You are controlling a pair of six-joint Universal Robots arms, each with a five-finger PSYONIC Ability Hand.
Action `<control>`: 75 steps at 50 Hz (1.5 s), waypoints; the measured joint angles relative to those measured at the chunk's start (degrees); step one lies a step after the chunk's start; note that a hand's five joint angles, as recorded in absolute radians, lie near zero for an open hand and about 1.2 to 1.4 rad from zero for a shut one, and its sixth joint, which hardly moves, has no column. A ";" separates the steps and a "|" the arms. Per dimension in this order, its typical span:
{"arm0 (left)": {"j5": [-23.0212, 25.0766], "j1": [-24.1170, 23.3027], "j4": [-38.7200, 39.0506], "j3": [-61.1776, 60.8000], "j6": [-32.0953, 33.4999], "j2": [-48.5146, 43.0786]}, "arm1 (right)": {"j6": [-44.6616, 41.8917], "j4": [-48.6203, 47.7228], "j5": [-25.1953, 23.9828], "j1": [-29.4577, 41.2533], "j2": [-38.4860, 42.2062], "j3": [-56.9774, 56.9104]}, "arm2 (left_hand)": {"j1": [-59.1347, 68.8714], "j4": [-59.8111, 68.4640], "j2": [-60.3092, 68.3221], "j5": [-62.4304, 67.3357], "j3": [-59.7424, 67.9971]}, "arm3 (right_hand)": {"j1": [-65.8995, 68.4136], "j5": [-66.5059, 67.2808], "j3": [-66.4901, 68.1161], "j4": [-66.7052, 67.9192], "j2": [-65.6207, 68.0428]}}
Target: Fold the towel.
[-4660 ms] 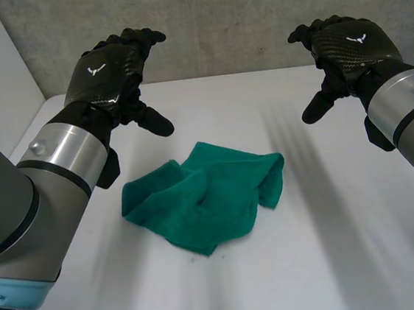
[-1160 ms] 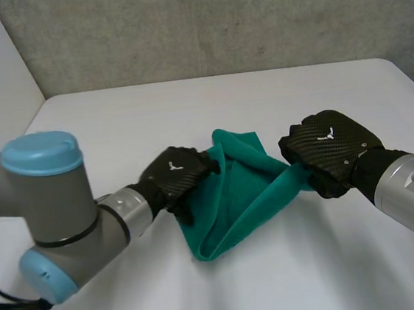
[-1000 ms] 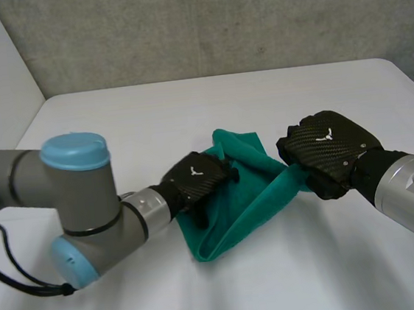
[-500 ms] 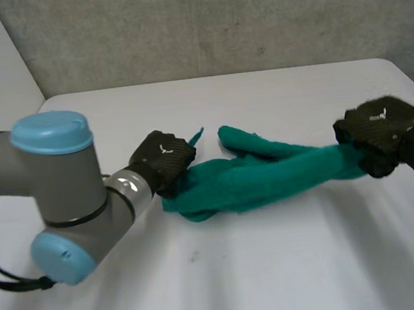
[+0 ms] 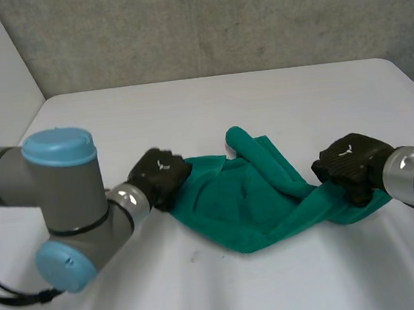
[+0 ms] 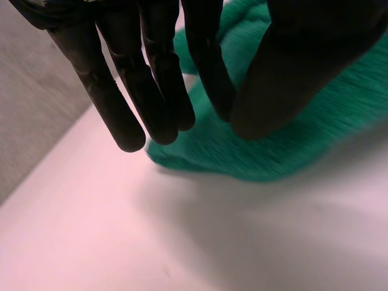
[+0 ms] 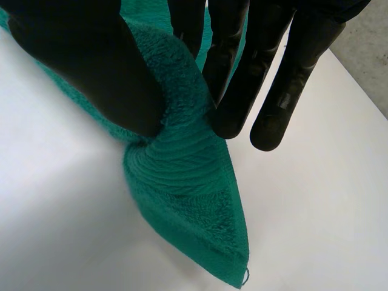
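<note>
A green towel [image 5: 251, 204] lies loosely spread on the white table [image 5: 186, 101], strung between my two hands. My left hand [image 5: 161, 176] is at its left corner; in the left wrist view the thumb meets a finger [image 6: 209, 66] on the towel's edge [image 6: 315, 133], a pinch. My right hand [image 5: 349, 164] is at the towel's right end. The right wrist view shows its thumb [image 7: 79, 57] and fingers pinching a thick fold of towel [image 7: 182, 182], whose corner hangs down to the table. A rolled ridge of cloth runs from the towel's far edge toward the right hand.
A grey wall stands behind the table's far edge. The left arm's elbow, with its blue cap [image 5: 57, 152], rises at the near left. Bare tabletop surrounds the towel on all sides.
The towel was pulled into a taut band half a second ago; now it sags and spreads on the table. My right hand has moved inward and lower, still holding the cloth.
</note>
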 measured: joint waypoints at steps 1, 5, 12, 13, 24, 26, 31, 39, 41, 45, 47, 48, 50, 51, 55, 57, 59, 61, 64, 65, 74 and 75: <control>0.10 -0.13 0.13 0.85 -0.02 -0.28 | 0.10 -0.01 0.49 0.42 0.47 -0.56 | 0.00 0.00 0.00 0.00 0.00 | 0.00 0.00 0.00 0.00 0.00; 0.24 -0.36 0.22 1.85 -0.06 -0.54 | 0.24 0.01 1.17 1.04 1.05 -1.21 | -20.52 -18.08 -18.10 -18.08 -17.81 | 0.00 0.00 0.00 0.00 0.00; 4.29 -3.49 0.14 3.07 0.04 0.69 | 1.31 -0.91 3.69 2.85 1.91 0.54 | -34.78 -35.97 -35.60 -36.79 -35.15 | 0.00 0.34 0.00 0.00 0.00; 4.29 -3.49 0.14 3.07 0.04 0.69 | 1.31 -0.91 3.69 2.85 1.91 0.54 | -34.78 -35.97 -35.60 -36.79 -35.15 | 0.00 0.34 0.00 0.00 0.00; 8.59 -3.49 -2.01 4.52 8.36 -4.07 | 1.36 -3.88 3.37 2.54 1.68 4.15 | -34.78 -35.97 -35.60 -36.80 -35.15 | 0.00 0.37 0.00 0.00 0.00; 6.84 -3.23 -2.59 4.86 11.09 -5.10 | 1.33 -3.98 3.37 2.30 1.64 4.23 | -34.78 -35.97 -35.60 -36.80 -35.15 | 0.00 0.36 0.00 0.00 0.00; 2.71 -2.40 -3.20 5.23 15.36 -6.29 | 1.28 -3.99 3.40 1.29 1.56 4.12 | -34.78 -35.94 -35.60 -36.76 -35.15 | 0.00 0.37 0.00 0.00 0.00; 0.80 -1.83 -3.16 4.71 16.33 -5.92 | 1.23 -3.97 3.42 0.17 1.56 4.08 | -34.56 -35.74 -35.41 -36.51 -35.02 | 0.00 0.37 0.00 0.00 0.00; 0.76 -1.82 -3.13 4.59 16.28 -5.81 | 1.23 -4.07 3.43 0.10 1.59 4.11 | -33.15 -34.21 -34.05 -34.70 -34.04 | 0.00 0.37 0.00 0.00 0.00; 0.73 -1.79 -3.02 4.37 16.14 -5.67 | 1.26 -4.69 3.51 -0.20 1.67 4.16 | -28.35 -29.67 -29.88 -30.87 -29.89 | 0.00 0.37 0.00 0.00 0.00; 0.70 -1.76 -2.93 4.33 16.13 -5.72 | 1.26 -5.04 3.61 -0.51 1.69 4.14 | -26.55 -27.76 -27.90 -29.20 -27.98 | 0.00 0.37 0.00 0.00 0.00; 0.68 -1.73 -2.86 4.32 16.12 -5.74 | 1.26 -5.19 3.66 -0.70 1.69 4.11 | -25.91 -27.16 -27.39 -28.63 -27.39 | 0.00 0.37 0.00 0.00 0.00; 0.56 -1.54 -2.67 4.32 16.10 -5.80 | 1.25 -5.44 3.75 -1.15 1.69 4.01 | -24.47 -25.68 -25.91 -27.26 -25.91 | 0.00 0.37 0.00 0.00 0.00; 0.40 -1.36 -2.53 4.31 16.09 -5.81 | 1.24 -5.55 3.78 -1.43 1.67 3.93 | -21.57 -22.79 -22.69 -24.50 -22.70 | 0.00 0.37 0.00 0.00 0.00; -0.87 -0.71 -2.04 4.24 16.06 -5.44 | 1.21 -5.66 3.90 -2.12 1.50 3.60 | -11.77 -13.61 -13.11 -15.45 -13.16 | 0.00 0.37 0.00 0.00 0.00; -1.47 -0.56 -1.93 4.21 16.05 -5.14 | 1.21 -5.64 3.96 -2.21 1.38 3.47 | -0.49 -2.08 -2.18 -3.83 -2.26 | 0.00 0.37 0.00 0.00 0.00; -2.85 -0.39 -1.80 4.04 15.94 -4.06 | 1.17 -5.46 4.11 -2.27 0.82 3.02 | 4.83 4.35 4.40 2.62 4.07 | 0.00 0.37 0.00 0.00 0.00; -4.91 -0.27 -1.85 3.50 15.63 -1.75 | 1.08 -4.97 4.29 -2.20 -0.49 2.14 | 5.30 8.17 7.33 4.81 7.73 | 0.00 0.37 0.00 0.00 0.00; -7.33 -0.29 -2.34 1.17 14.73 3.41 | 0.69 -2.41 4.33 -2.19 -3.52 0.35 | 5.30 8.40 7.47 4.81 8.02 | 0.00 0.37 0.00 0.00 0.00; -7.86 -0.31 -2.56 0.26 14.40 5.00 | 0.57 -1.58 4.31 -2.20 -4.25 -0.06 | 5.30 8.40 7.50 4.81 8.03 | 0.00 0.37 0.00 0.00 0.00; -9.30 -0.11 -9.60 -10.80 10.50 18.43 | -4.07 11.42 3.85 -2.52 -9.84 -1.85 | 5.30 8.42 7.82 4.81 8.25 | 0.00 0.37 0.00 0.00 0.00; -9.25 0.11 -10.75 -12.16 10.01 19.53 | -5.52 12.85 3.86 -2.51 -10.16 -1.38 | 5.30 8.42 7.89 4.81 8.25 | 0.00 0.37 0.00 0.00 0.00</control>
